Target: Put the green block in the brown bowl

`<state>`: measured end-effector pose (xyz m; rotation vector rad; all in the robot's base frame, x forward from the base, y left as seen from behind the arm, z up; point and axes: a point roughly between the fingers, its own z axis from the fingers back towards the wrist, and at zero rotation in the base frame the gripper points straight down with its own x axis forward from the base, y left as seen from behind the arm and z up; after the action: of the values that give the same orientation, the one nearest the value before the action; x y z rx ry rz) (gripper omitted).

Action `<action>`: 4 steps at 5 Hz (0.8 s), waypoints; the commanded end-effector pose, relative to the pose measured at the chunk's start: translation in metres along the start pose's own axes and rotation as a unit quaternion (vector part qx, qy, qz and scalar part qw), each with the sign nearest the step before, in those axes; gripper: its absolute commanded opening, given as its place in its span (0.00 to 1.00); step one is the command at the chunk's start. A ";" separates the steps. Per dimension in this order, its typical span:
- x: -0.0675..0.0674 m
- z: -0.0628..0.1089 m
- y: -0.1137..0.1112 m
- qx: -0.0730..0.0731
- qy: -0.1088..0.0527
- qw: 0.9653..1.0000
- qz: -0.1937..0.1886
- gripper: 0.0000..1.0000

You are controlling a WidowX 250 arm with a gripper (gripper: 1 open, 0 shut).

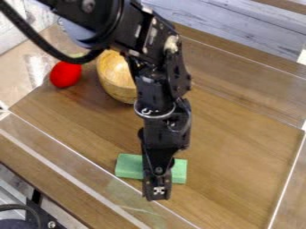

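The green block (127, 165) lies flat on the wooden table, near the front. My gripper (159, 172) points straight down right over its middle, low against it. The jaws stand open across the block's short side. One finger (156, 183) with a white mark hangs in front of the block's near edge, and the other is hidden behind the hand. The block rests on the table and is not lifted. The brown bowl (111, 79) stands at the back left, partly covered by the black arm (156, 72).
A red round toy (66, 73) sits left of the bowl. A clear plastic strip (72, 170) runs along the table's front left edge, and the table's right edge (287, 179) is well away from the block. Bare wood lies right of the block.
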<state>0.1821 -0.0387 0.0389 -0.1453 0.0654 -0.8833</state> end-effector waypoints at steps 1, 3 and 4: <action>-0.003 0.004 0.008 0.010 -0.004 1.000 0.016 1.00; -0.007 0.007 0.011 0.019 0.006 1.000 0.021 0.00; -0.005 0.016 0.014 0.025 0.007 0.998 0.055 0.00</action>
<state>0.1813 -0.0258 0.0426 -0.1055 0.1170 -0.7754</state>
